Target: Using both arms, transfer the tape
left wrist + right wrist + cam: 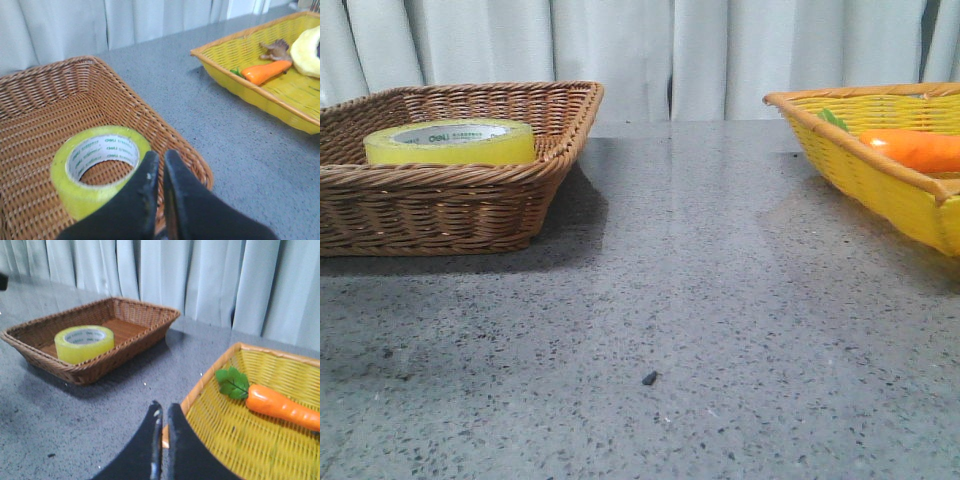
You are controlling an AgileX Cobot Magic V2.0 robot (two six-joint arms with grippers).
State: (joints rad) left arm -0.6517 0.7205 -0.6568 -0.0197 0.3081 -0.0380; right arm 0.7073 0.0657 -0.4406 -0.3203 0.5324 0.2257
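My left tool (161, 165) has its two black fingers pressed together and holds nothing; it hangs just beside the tape (100, 167). My right tool (162, 415) is also closed and empty, above the rim of the yellow basket (210, 375). The tape lies flat inside the brown basket (470, 205) on the counter (700, 300). An orange carrot toy (280, 407) lies in the yellow basket.

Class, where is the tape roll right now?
In the front view, the tape lies flat inside the brown wicker basket on the table's left side.
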